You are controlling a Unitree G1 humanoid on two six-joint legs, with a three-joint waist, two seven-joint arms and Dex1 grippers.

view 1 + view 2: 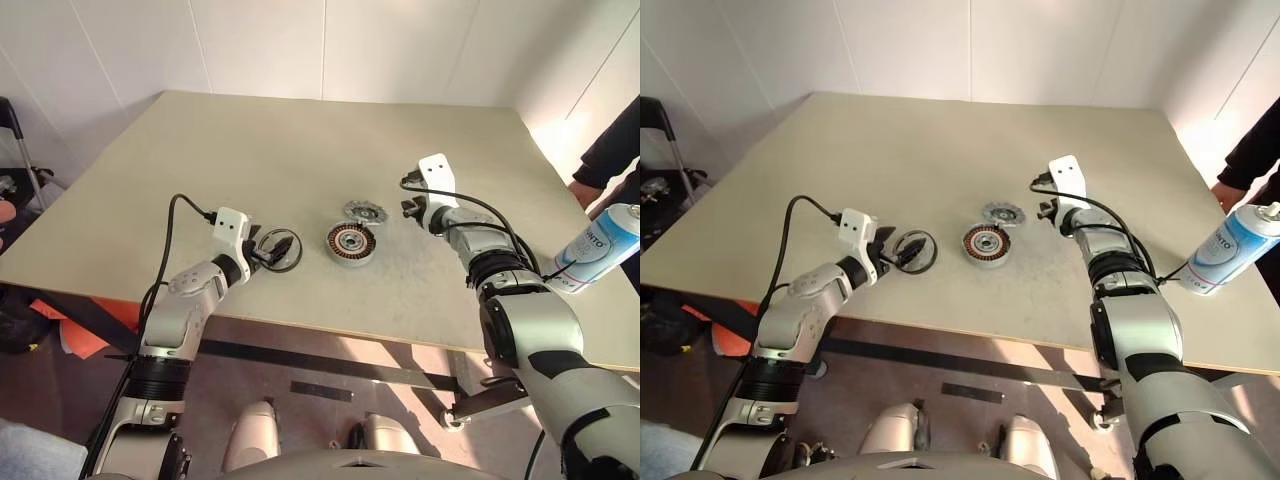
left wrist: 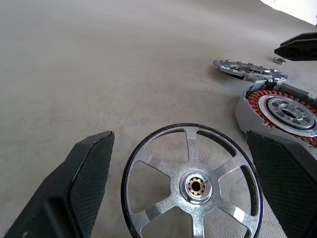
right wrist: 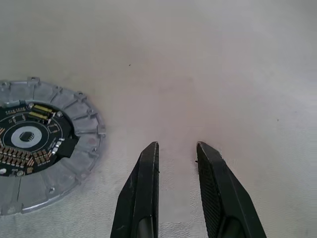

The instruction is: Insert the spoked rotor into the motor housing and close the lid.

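Observation:
The spoked rotor [image 2: 193,186], a dark ring with silver spokes, is tilted up off the table near its front edge. My left gripper [image 1: 272,250] holds it by the rim, one finger on each side. To its right sits the motor housing [image 1: 350,243], its copper windings showing. Just behind the housing lies the lid [image 1: 364,211], a notched silver disc; the right wrist view shows a circuit board on the lid [image 3: 39,148]. My right gripper [image 1: 410,208] hovers low just right of the lid, its fingers [image 3: 148,188] a narrow gap apart with nothing between them.
At the right edge of the table [image 1: 300,140] a person's dark sleeve [image 1: 612,150] shows, and a blue-and-white spray can [image 1: 598,248] leans in over the table's right front corner. Bare tabletop lies behind and to the left of the parts.

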